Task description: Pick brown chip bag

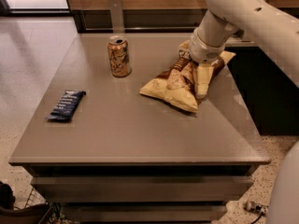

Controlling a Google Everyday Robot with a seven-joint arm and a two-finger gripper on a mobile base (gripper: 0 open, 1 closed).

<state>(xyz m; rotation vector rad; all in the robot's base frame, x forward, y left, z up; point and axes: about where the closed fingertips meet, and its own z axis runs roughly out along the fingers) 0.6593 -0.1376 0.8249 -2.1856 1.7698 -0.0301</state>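
The brown chip bag (174, 84) lies on the grey table (126, 129), right of centre towards the back. It is puffy, with tan-yellow edges and a dark brown middle. My gripper (200, 76) comes down from the white arm (243, 13) at the upper right and is pressed onto the bag's right half, covering part of it. The bag rests on the tabletop.
A gold drink can (119, 56) stands upright at the back, left of the bag. A small dark blue flat wrapper (67, 105) lies near the table's left edge. A low wall with a post (115, 14) runs behind the table. Floor lies to the left.
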